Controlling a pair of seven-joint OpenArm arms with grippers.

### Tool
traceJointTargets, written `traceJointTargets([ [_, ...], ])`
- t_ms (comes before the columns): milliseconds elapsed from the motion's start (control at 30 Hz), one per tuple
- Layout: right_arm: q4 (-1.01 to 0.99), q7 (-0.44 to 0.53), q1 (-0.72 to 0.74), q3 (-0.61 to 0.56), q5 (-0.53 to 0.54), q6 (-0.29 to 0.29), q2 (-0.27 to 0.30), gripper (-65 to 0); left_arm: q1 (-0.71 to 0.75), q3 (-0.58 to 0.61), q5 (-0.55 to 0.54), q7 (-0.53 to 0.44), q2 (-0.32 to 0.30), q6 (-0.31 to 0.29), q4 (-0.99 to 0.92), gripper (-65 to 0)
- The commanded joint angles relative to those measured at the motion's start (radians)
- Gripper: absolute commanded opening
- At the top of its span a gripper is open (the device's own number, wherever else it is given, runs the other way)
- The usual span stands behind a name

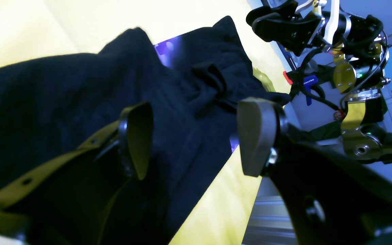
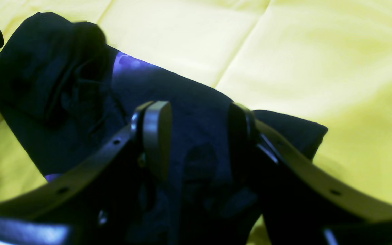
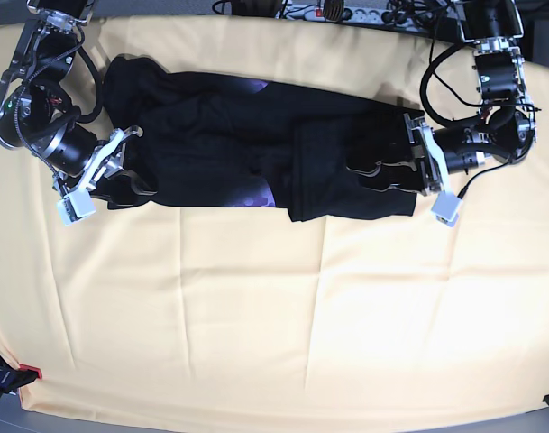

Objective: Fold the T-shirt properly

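Note:
The black T-shirt (image 3: 229, 135) lies as a long, rumpled band across the far side of the table, with bits of purple print showing at its edges. My left gripper (image 3: 364, 173) is at the band's right end in the base view. Seen from the left wrist, my left gripper (image 1: 196, 136) is open, its jaws wide apart well above the T-shirt (image 1: 63, 88) and pinching nothing. My right gripper (image 3: 134, 167) is at the opposite end. Its wrist view shows my right gripper (image 2: 197, 139) with jaws apart over the T-shirt (image 2: 189, 95).
The pale yellow tablecloth (image 3: 283, 307) covers the whole table. A power strip and cables (image 3: 346, 11) run along the back edge. A red-tipped clamp (image 3: 22, 373) sits at the front left corner. The right arm (image 1: 318, 30) shows beyond the shirt's far end.

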Motion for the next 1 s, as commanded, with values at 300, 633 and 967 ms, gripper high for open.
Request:
traceJointTargets([
  [300,0.058,0.000,0.017,0.016,0.099,0.005,0.013,-35.2,-0.013,-0.011,0.331,-0.193,-0.011,-0.134,0.015,-65.0],
  [633,0.185,-0.023,-0.106,0.153,-0.100,-0.126,0.042,-22.4,-0.011,-0.006,0.533,-0.289,-0.014,-0.048,-0.099,-65.0],
  [967,0.185,0.008,-0.352,0.165,-0.029,-0.203,0.003,-19.7,-0.011,-0.006,0.497,-0.288,-0.014,-0.048,-0.148,-65.0],
])
